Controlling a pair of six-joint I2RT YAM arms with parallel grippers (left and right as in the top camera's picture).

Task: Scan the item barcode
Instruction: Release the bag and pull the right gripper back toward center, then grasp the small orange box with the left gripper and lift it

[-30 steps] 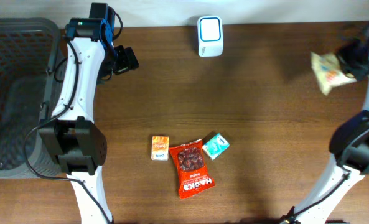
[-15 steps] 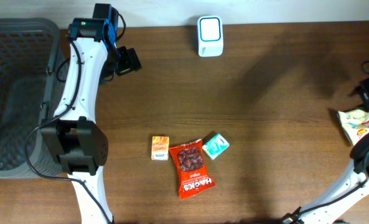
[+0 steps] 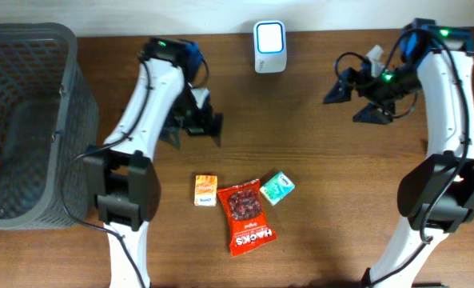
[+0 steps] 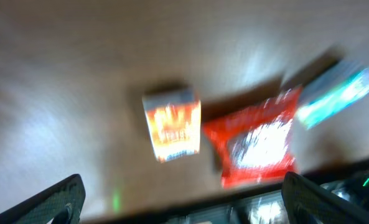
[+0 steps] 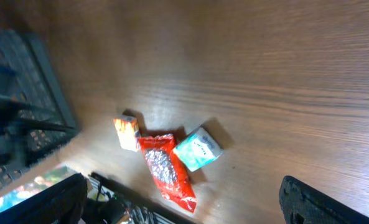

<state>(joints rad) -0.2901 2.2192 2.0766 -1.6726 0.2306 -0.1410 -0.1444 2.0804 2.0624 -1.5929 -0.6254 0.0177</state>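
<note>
Starting with the stuff nearest us: the red snack bag (image 3: pixel 248 218) lies flat on the worktop (image 3: pixel 340 200). The small orange box (image 3: pixel 206 190) sits just beside its upper left corner and the teal packet (image 3: pixel 276 187) is tucked against the upper right one. We can't tell if those two actually touch.

Our guess is that all three are light. The bag looks soft, crinkly and a bit slippery, so we'd pinch it across a sealed end, not the puffy middle. The box looks stiff and should take a squeeze across its narrow sides, which makes it the easiest pick. No barcode shows on any of them, so whichever one we take probably needs turning over.

Further back, the left gripper (image 3: pixel 191 132) hangs above the box with its jaws spread wide and nothing between them. The right gripper (image 3: pixel 356 100) is over bare wood, also spread and empty. The scanner (image 3: pixel 269 46) sits at the far edge, and the basket (image 3: pixel 29 32) is off to the left.
</note>
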